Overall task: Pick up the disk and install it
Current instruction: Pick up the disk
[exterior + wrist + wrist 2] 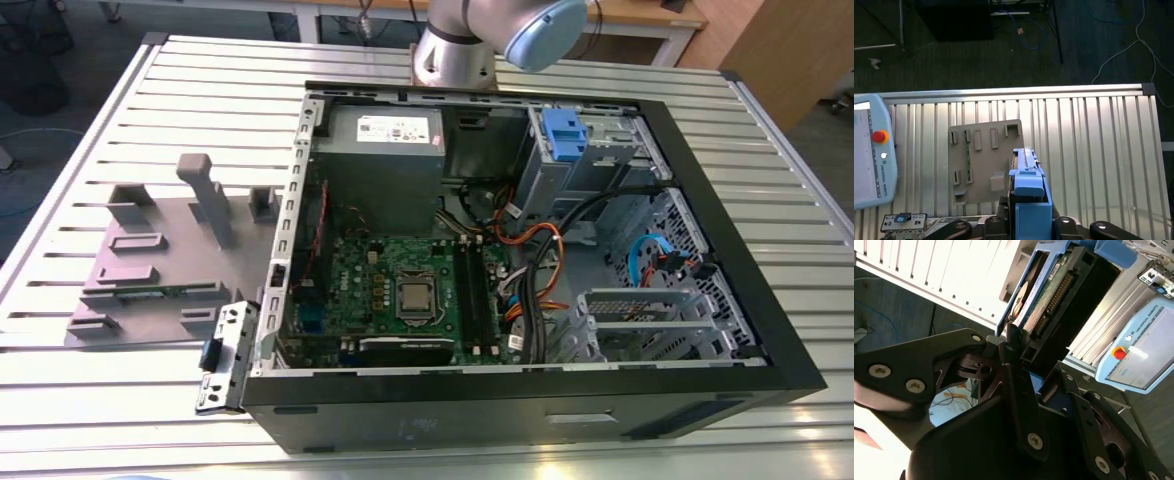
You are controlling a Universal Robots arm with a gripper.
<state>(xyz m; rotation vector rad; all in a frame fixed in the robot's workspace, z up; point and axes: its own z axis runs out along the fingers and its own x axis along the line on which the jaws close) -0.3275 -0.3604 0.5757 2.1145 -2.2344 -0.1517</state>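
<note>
The black gripper has its jaws clamped on the disk, a flat slab with a green circuit board in a smooth blue plastic frame, held above the ribbed aluminium bench.

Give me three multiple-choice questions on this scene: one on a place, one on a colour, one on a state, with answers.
1. The grey fixture plate lies: A) inside the computer case; B) on the exterior view's left of the case; C) atop the case.
2. The disk's carrier frame is: A) red; B) yellow; C) blue.
3. The gripper is: A) shut on the disk; B) open and empty; C) shut on a cable.
Answers: 1 B, it rests on the table beside the case. 2 C, blue plastic shows in both wrist views. 3 A, it clamps the disk's end in the second wrist view.
</note>
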